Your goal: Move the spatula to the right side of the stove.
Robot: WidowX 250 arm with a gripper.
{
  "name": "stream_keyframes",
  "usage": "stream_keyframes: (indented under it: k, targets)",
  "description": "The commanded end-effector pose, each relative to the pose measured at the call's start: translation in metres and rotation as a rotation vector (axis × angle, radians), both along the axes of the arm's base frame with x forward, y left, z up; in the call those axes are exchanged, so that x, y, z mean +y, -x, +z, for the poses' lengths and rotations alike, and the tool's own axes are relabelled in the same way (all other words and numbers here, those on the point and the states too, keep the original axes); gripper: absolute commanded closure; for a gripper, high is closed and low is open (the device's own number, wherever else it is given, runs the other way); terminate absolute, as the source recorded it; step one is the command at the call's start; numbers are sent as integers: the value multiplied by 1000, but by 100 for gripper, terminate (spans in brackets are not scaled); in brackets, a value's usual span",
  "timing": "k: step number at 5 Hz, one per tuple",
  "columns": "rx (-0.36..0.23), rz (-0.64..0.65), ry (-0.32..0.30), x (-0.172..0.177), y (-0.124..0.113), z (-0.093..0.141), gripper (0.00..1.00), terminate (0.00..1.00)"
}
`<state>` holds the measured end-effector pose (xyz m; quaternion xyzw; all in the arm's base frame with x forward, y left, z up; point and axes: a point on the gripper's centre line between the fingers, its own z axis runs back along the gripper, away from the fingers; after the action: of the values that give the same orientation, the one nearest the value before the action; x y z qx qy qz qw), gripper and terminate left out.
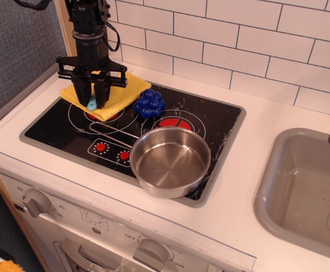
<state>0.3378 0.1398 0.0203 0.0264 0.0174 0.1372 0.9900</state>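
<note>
The spatula (91,103) lies on a yellow cloth (116,93) at the back left of the black stove (57,127). Only the tip of its light blue handle shows below the fingers; its head is hidden behind the gripper. My gripper (93,97) stands upright over it, fingers closed in on both sides of the handle. The spatula rests on the cloth, at the left side of the stove.
A blue bumpy toy (149,103) sits right of the cloth. A steel pot (169,161) stands on the front right burner, its wire handle reaching left. A grey sink (306,192) is at the far right. White tiled wall behind.
</note>
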Motion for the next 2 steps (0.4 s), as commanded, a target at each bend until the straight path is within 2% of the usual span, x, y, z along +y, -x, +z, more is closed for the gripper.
stream_keyframes:
  k: [1,2]
  targets:
    - [-141,-40,-51,-13,-3,59,100,0]
    - [-199,-110,-26,-43,-8,78,100,0]
